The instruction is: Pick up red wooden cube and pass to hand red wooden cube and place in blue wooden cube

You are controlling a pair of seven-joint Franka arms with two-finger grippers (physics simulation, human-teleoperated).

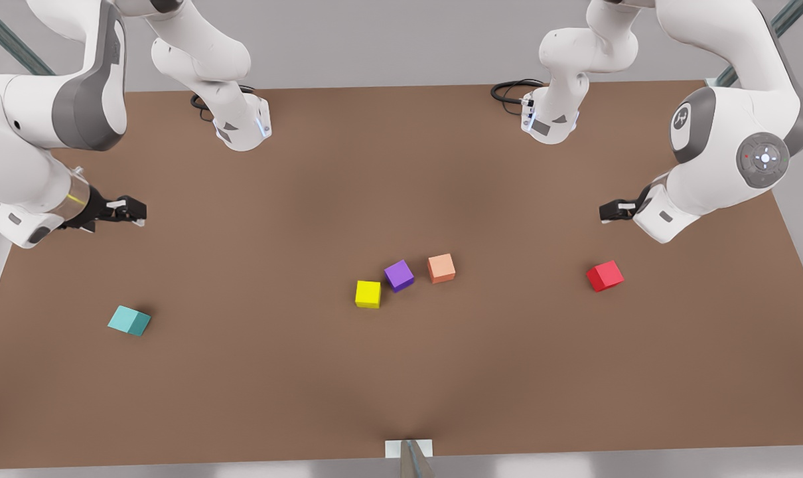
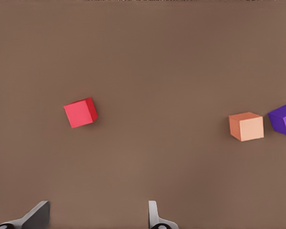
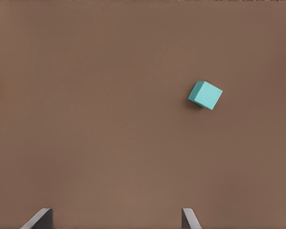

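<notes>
Left gripper point(image 1: 607, 211) is hovering above the brown surface point(image 1: 255, 372) at the front view's right, fingers point(image 2: 154, 217) spread wide, holding nothing. The red wooden cube point(image 1: 604, 275) is sitting on the surface near it, apart from the fingers; it is also showing in the left wrist view point(image 2: 80, 112).

Right gripper point(image 1: 136, 211) is hanging at the front view's left, fingers point(image 3: 189, 220) spread wide and empty. The blue wooden cube point(image 1: 129, 320) is resting near it, untouched, also seen at point(image 3: 205, 95).

Mid-surface, a yellow cube point(image 1: 367, 293), a purple cube point(image 1: 399, 275) and a salmon-orange cube point(image 1: 441, 268) are lying in a loose row, well apart from both task cubes.
</notes>
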